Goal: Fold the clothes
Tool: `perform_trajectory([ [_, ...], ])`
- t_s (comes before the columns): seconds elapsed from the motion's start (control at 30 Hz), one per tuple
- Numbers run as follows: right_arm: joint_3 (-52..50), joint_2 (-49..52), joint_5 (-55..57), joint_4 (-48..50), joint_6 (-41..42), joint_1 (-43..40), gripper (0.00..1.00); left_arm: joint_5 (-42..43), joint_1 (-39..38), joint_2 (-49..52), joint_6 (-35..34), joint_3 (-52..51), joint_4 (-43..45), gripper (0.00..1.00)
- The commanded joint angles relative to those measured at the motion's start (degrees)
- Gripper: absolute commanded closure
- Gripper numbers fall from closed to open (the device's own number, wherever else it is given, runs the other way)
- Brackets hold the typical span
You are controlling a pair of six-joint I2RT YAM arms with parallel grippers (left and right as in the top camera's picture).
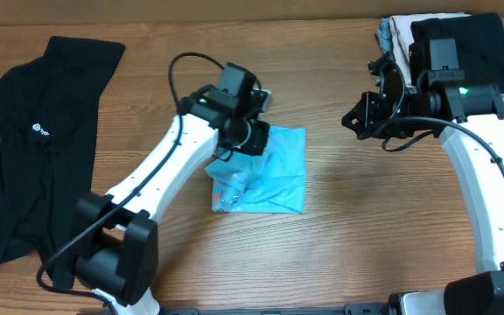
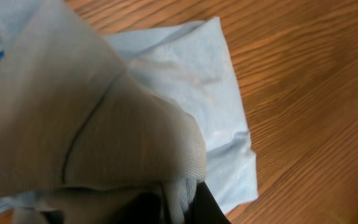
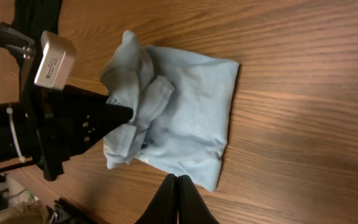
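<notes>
The clothes are a light blue T-shirt (image 1: pixel 280 171), partly folded into a rough square at the table's middle, with some print showing at its lower left. My left gripper (image 1: pixel 250 140) is over its top left part, shut on a raised fold of the cloth. In the left wrist view the pinched fabric (image 2: pixel 104 124) fills most of the frame and runs down between my dark fingers (image 2: pixel 207 208). My right gripper (image 1: pixel 350 121) hovers to the right of the shirt, shut and holding nothing. In its own view its tips (image 3: pixel 178 180) meet just short of the shirt's (image 3: pixel 191 106) near edge.
A black garment (image 1: pixel 33 149) lies spread at the far left of the table. A stack of folded clothes (image 1: pixel 462 35), black on top of white, sits at the back right behind my right arm. Bare wood surrounds the shirt.
</notes>
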Motion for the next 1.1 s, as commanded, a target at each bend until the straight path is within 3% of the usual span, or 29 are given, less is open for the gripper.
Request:
perform_trajectory([
  [0.0,1.0,-0.6,-0.4,-0.2,-1.4,-0.5,0.96,0.2,-3.0,2.7,-1.2,1.4,2.6,0.9],
  [0.07,1.0,-0.6,-0.4,-0.4,-1.5,-0.5,0.96,0.2,-4.9,4.0,-1.2,1.4,4.8,0.85],
  [0.1,1.0,-0.6,-0.3,-0.5,-1.5,-0.5,0.96,0.3,-5.9,4.6,-1.2,1.4,5.9,0.76],
  [0.27,1.0,-0.6,-0.4,-0.4,-1.7,-0.5,0.96,5.2,-9.8,6.6,-1.2,1.4,13.5,0.0],
  [0.4,1.0,-0.7,-0.4,-0.4,-1.7,-0.5,0.96,7.9,-9.9,6.4,-1.8,1.9,18.6,0.0],
  [0.8,1.1,-1.1,0.0,1.1,-1.9,-1.2,0.96,7.0,-4.3,6.4,-2.2,4.9,14.7,0.0],
  [1.0,1.1,-1.1,-0.6,1.4,-1.8,2.1,0.95,-1.4,4.2,6.2,-6.5,15.4,0.7,0.0],
  [1.07,1.0,-1.0,-0.3,2.3,-1.8,4.9,0.82,-3.5,8.3,6.2,-6.8,20.3,-4.7,0.0],
])
